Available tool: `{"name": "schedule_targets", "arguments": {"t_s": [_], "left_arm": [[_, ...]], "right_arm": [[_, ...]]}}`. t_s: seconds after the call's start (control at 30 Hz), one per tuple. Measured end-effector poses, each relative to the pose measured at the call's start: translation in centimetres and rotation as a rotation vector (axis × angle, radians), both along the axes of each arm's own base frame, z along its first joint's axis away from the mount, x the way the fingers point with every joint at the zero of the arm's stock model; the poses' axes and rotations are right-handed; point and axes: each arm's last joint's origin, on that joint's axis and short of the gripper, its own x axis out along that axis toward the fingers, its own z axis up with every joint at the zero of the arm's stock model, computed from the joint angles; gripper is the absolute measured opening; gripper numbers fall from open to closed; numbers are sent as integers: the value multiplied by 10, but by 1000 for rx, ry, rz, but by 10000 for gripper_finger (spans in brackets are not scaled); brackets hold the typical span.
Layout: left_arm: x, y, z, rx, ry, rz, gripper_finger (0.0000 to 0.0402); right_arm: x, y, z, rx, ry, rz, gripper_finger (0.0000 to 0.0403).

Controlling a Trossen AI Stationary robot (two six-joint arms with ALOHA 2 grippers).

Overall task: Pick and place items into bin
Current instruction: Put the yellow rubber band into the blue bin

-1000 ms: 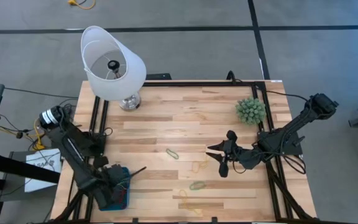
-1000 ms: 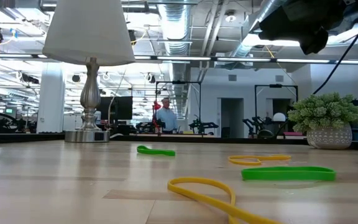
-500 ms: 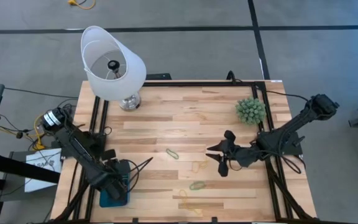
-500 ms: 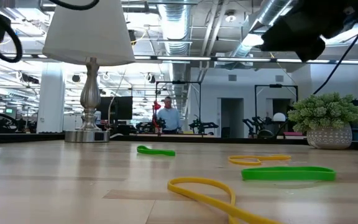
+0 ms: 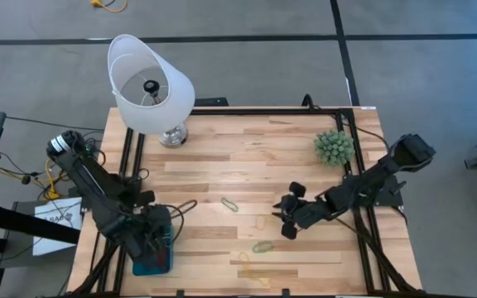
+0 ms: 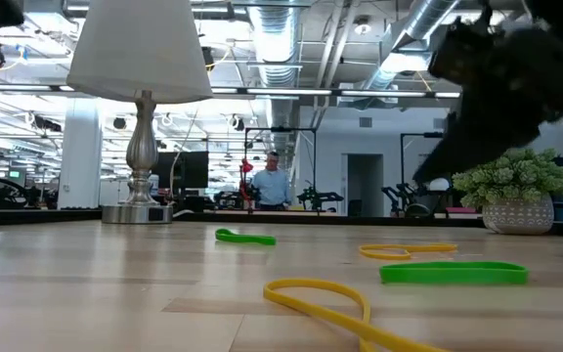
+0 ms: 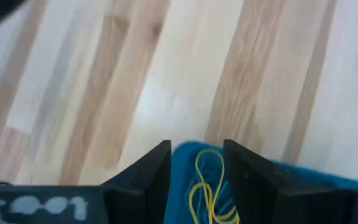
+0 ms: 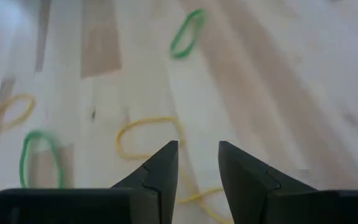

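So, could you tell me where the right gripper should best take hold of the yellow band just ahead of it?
Probably from straight above, with the right gripper pinching one strand of the yellow band: it lies flat as a thin open loop on the table.

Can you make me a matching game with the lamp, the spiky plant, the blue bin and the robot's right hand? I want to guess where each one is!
Things:
1. lamp
2. spiky plant
3. blue bin
4. right hand

Places, as seen in the high view:
A. under the left hand, at the table's near left corner
B. far right part of the table
C. above the yellow bands in the middle of the table
D. far left part of the table

Pairs: 1-D, 2-B, 3-A, 4-C
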Motion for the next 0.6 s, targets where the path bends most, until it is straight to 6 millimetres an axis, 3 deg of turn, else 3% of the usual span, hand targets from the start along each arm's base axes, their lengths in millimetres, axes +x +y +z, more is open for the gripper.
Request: {"name": "schedule_targets", "arguments": {"t_s": [0.23, 0.6], "left_arm": [[-6, 10, 16, -13, -105, 8, 137], [-5, 10, 16, 5, -117, -6, 137]], "right_arm": [[8, 7, -15, 61, 29, 99, 109], [11, 11, -41, 95, 124, 118, 109]]}}
